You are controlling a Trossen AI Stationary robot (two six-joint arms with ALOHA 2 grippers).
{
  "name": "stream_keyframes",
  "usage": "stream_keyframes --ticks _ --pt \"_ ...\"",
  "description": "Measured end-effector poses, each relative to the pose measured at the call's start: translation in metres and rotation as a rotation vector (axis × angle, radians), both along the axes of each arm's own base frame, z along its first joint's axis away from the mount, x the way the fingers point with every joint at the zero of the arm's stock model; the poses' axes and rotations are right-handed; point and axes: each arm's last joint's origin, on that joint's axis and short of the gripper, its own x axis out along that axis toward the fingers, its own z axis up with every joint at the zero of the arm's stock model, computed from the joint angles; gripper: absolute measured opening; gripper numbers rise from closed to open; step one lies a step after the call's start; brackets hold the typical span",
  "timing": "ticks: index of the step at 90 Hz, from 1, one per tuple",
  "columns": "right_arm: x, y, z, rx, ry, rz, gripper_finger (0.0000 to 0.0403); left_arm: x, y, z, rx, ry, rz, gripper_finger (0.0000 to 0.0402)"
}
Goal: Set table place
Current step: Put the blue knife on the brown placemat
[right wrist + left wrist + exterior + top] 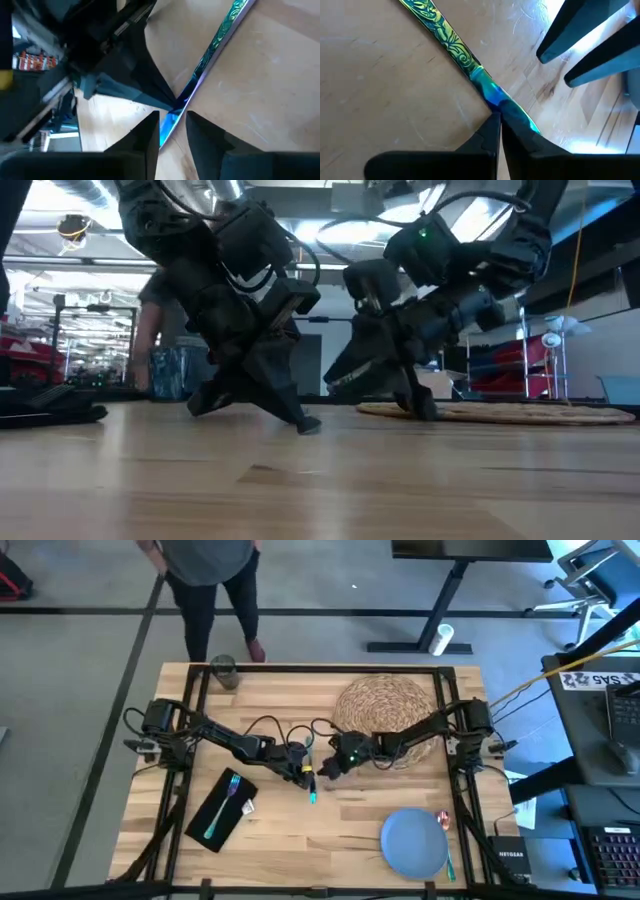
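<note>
A slim piece of cutlery [451, 41], green-gold with a blue end, lies near the table's middle [312, 790]. My left gripper [499, 117] is shut on it. My right gripper [172, 131] is open, one finger on either side of the blue end; I cannot tell whether it touches. The woven placemat [385, 710] lies flat at the far right. Near the right front lies the blue plate [413, 843]. The black napkin [222, 808] carries a teal fork [224, 802]. A grey glass [223, 670] stands at the far left. My left gripper pinches the cutlery between its two fingertips at the blue part [490, 95] where handle meets blade. The fingers come slanting down from the table's left and lie across the piece. Whether the piece rests on the wood or is slightly raised, I cannot tell.
A spoon with a reddish bowl and a green handle lies beside the plate's right edge. A person [210, 580] stands beyond the far edge. Bare wood [320, 840] stretches between napkin and plate.
</note>
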Motion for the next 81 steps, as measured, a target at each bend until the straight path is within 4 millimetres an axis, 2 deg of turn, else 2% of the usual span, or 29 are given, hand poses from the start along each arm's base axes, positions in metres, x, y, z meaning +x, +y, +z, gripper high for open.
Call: stream_keyframes --ticks 16,28,50,81 --pt "-0.001 0.009 0.001 0.068 0.029 0.002 0.0083 0.0 0.0 0.0 -0.004 0.001 0.003 0.0" --pt "0.003 0.02 0.007 0.056 0.057 0.048 0.0083 0.0 0.002 0.0 -0.006 0.001 0.004 0.0" --pt "0.011 0.028 0.018 -0.204 0.298 0.139 0.0083 0.0 0.003 0.0 0.005 -0.001 -0.001 0.0" --pt "0.017 0.028 0.02 -0.139 0.209 0.085 0.0083 0.0 0.004 0.0 0.019 0.001 -0.018 0.0"
